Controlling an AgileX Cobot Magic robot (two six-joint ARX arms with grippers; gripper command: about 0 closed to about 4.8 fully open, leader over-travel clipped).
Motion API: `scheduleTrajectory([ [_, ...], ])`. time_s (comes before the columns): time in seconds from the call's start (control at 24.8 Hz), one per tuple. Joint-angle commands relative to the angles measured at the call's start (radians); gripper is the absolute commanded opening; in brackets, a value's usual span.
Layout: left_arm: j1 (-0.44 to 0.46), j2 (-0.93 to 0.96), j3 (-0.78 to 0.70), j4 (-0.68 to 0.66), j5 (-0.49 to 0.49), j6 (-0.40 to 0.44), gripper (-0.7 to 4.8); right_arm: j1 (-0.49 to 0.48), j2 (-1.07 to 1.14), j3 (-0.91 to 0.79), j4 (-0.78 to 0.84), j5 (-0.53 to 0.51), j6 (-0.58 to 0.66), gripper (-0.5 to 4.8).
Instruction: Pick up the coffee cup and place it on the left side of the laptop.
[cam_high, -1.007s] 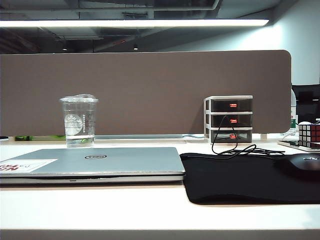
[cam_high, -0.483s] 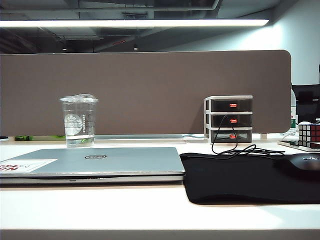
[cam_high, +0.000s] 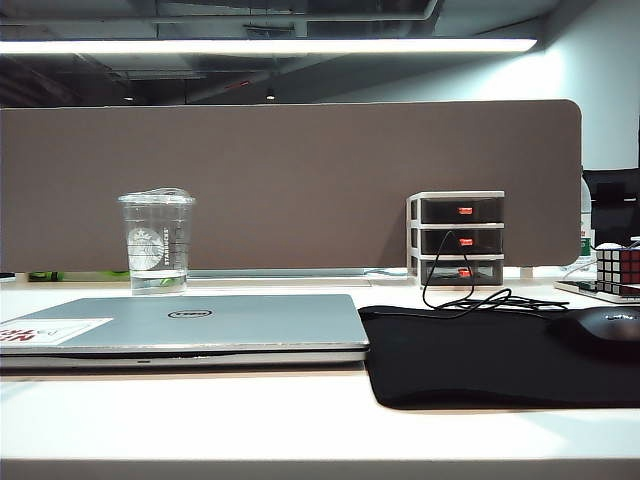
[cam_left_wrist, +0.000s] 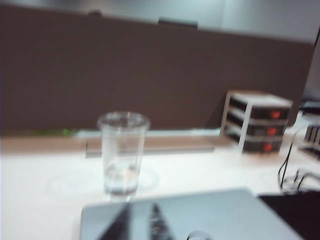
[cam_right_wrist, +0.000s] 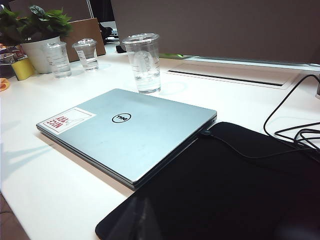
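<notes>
The coffee cup (cam_high: 157, 243), clear with a lid and a little water in it, stands upright on the white table behind the left part of the closed silver laptop (cam_high: 180, 325). The right wrist view shows the cup (cam_right_wrist: 144, 62) just past the laptop's (cam_right_wrist: 130, 130) far edge. The blurred left wrist view has the cup (cam_left_wrist: 122, 152) beyond the laptop (cam_left_wrist: 210, 215). No arm appears in the exterior view. My left gripper (cam_left_wrist: 142, 220) shows only as two dark blurred wedges over the laptop lid, well short of the cup. My right gripper (cam_right_wrist: 144, 212) is a dim dark wedge over the black mouse pad.
A black mouse pad (cam_high: 490, 355) with a mouse (cam_high: 605, 328) lies right of the laptop, and a cable (cam_high: 470, 298) trails across it. A small drawer unit (cam_high: 457, 238) and a cube (cam_high: 618, 268) stand at the back right. Two more clear cups (cam_right_wrist: 56, 59) and a potted plant (cam_right_wrist: 35, 47) stand beyond the laptop's sticker end.
</notes>
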Motion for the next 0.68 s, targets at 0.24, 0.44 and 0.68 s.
scheduleTrajectory([
  [0.24, -0.002, 0.000, 0.004, -0.009, 0.019, -0.089, 1.12, 0.000, -0.002, -0.005, 0.010, -0.004, 0.003, -0.01],
  [0.44, -0.002, 0.000, 0.044, -0.166, 0.014, -0.110, 2.50, 0.000, -0.002, -0.005, 0.010, -0.004, 0.003, -0.01],
  [0.68, -0.001, 0.001, 0.138, -0.231, -0.021, -0.104, 2.50, 0.000, -0.002, -0.005, 0.011, -0.004, 0.003, -0.01],
])
